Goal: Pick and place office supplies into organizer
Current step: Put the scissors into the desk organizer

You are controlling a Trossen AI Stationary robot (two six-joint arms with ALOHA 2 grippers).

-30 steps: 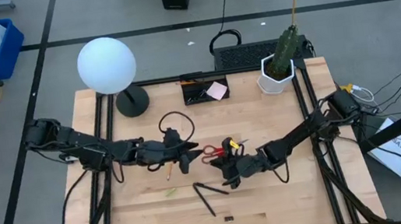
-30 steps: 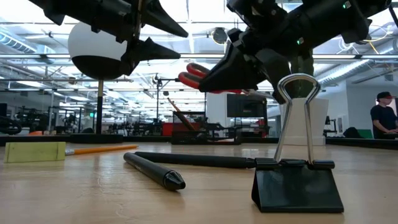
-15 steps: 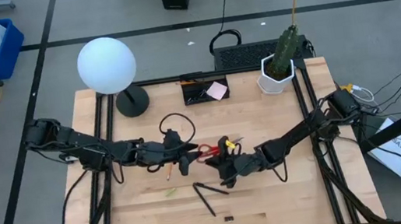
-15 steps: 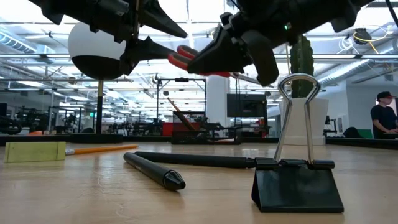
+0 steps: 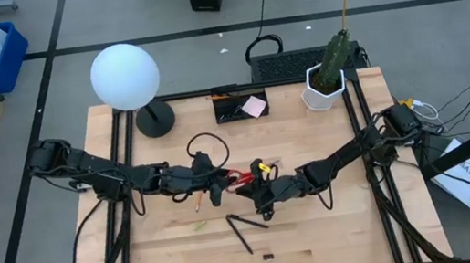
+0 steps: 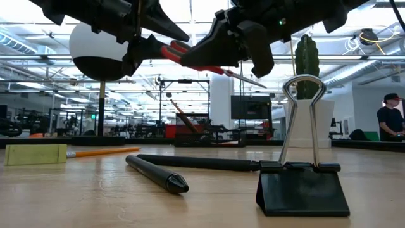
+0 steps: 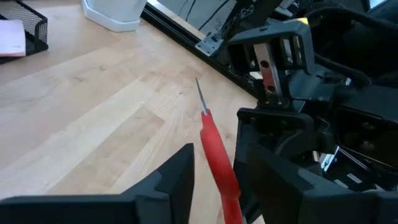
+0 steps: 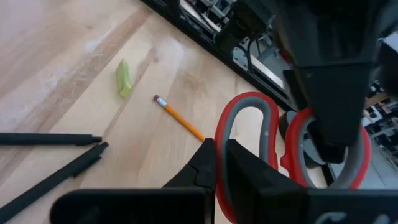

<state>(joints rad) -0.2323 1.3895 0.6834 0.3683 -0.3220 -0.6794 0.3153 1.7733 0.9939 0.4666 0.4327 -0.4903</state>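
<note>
Looking down on the table (image 5: 341,227), we see both arms meeting near its middle, with the red-handled scissors (image 5: 243,178) held in the air between them. The right gripper (image 5: 260,192) has its fingers clamped on the scissors; in its own wrist view the two dark fingers sit pressed together against one red loop (image 8: 245,134). The left gripper (image 5: 216,182) reaches in from the other side. Its wrist view shows the two fingers spread apart, with the red shaft and thin metal tip of the scissors (image 7: 214,146) lying in the gap, so we read it as parted around the tool rather than gripping it. From table height the scissors (image 6: 190,60) hang well above the wood, tips angled down towards the right.

The organizer (image 5: 239,106) stands at the table's far edge, between the lamp base (image 5: 155,120) and the white plant pot (image 5: 322,94), with a pink sticky-note pad (image 5: 254,106) inside it. Still loose on the table are an orange pencil (image 8: 179,118), a green eraser (image 8: 123,79), two black pens (image 5: 246,225) nearer the front edge, and a black binder clip (image 6: 302,177) close to the front edge.
</note>
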